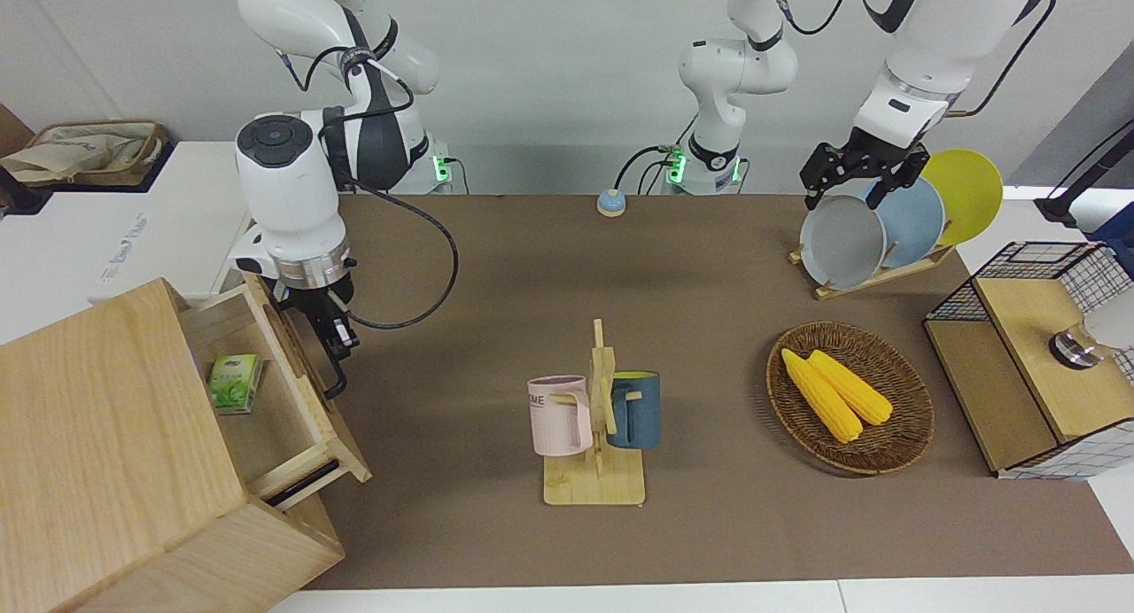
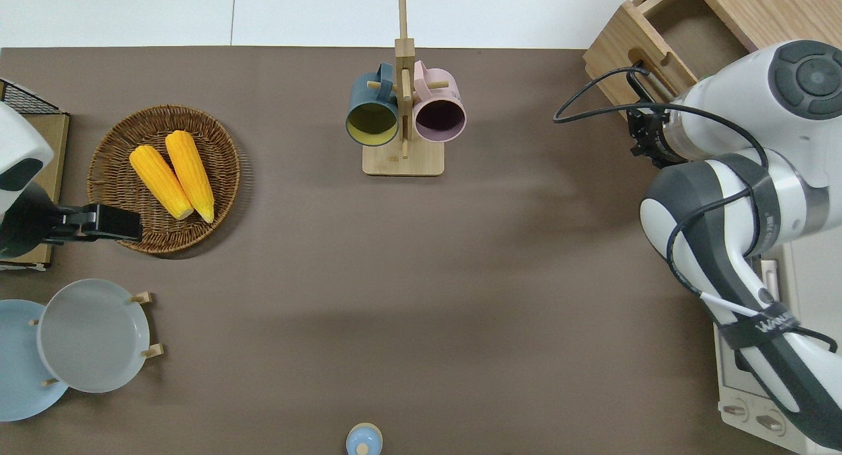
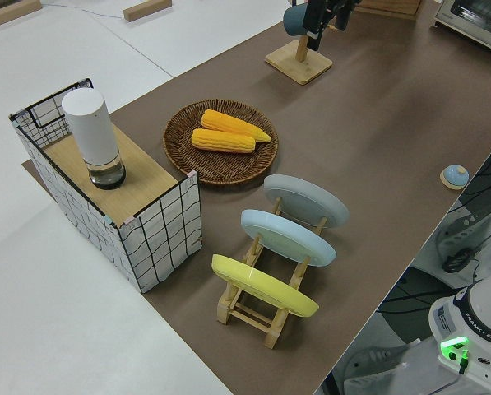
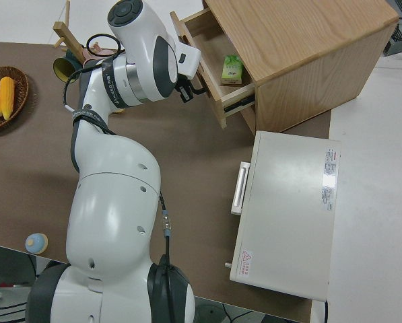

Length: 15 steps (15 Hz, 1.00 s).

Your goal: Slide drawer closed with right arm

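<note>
The drawer (image 1: 283, 391) stands partly out of the light-wood cabinet (image 1: 106, 453) at the right arm's end of the surface (image 1: 709, 542), its front panel angled across the cabinet's open side. About half of its floor shows, with a small green carton (image 1: 236, 383) lying on it close under the cabinet's top edge. The black bar handle (image 1: 326, 358) runs along the drawer front, on the side facing the mug rack.

The right hand (image 1: 337, 340) is right at that handle, its black fingers pointing down against the bar. They are closed. From above, the right hand (image 2: 648, 136) sits at the drawer front's edge nearer the robots, with the arm's white wrist covering part of the drawer. A black cable loops from the wrist out over the bare brown surface beside the drawer front.

Between the drawer front and the wooden mug rack (image 1: 595, 453), with its pink mug (image 1: 560, 414) and blue mug (image 1: 634, 407), the surface lies open. A white toaster oven (image 4: 285, 212) sits nearer the robots than the cabinet, just beside its corner.

The left arm is parked; its hand (image 1: 855, 174) has its fingers apart.
</note>
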Available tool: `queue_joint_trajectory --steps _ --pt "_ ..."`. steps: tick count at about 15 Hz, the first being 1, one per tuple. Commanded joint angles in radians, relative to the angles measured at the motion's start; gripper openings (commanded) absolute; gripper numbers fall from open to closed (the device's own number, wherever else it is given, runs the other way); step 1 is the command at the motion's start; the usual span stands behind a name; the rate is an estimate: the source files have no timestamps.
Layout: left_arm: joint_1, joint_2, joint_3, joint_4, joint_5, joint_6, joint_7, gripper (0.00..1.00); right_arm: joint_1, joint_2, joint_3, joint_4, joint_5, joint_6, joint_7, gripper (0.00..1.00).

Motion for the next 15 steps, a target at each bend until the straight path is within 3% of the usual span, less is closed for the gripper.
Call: queue_joint_trajectory --steps 1,5,14,15 --pt "-0.004 -0.008 0.004 0.002 0.013 -0.014 0.001 1.0 -0.047 0.043 0.023 0.05 -0.017 0.01 -0.054 0.0" --pt "-0.004 -0.008 0.004 0.002 0.013 -0.014 0.001 1.0 -0.073 0.064 0.023 0.09 -0.017 0.01 -0.066 0.0" --pt "-0.004 -0.008 0.004 0.002 0.013 -0.014 0.001 1.0 -0.112 0.092 0.017 0.113 -0.017 0.034 -0.117 0.0" --pt "-0.004 -0.008 0.004 0.002 0.013 -0.014 0.001 1.0 -0.122 0.096 0.017 0.13 -0.017 0.039 -0.118 0.0"
